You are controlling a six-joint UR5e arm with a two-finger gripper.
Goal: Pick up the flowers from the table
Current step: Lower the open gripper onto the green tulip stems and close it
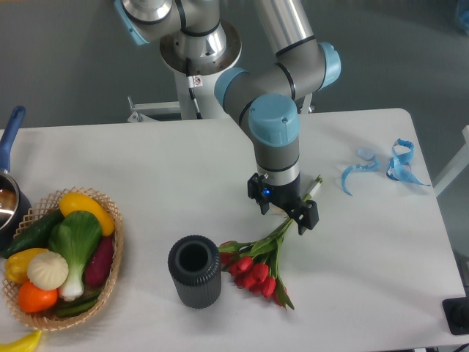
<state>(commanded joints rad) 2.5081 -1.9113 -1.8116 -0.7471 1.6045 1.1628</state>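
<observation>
We are seeing the gripper (291, 213) hanging at the frame's centre over the stem end of the flowers (256, 269); whether its fingers are closing on the stems we cannot tell. The flowers are lying on the table (176, 191), blooms just right of the dark vase (195, 271).

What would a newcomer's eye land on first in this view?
The gripper low over the green stems of the red flowers, which lie on the white table right beside a dark vase. Then the basket of bright vegetables at the left edge, and the blue ribbons far right.
</observation>
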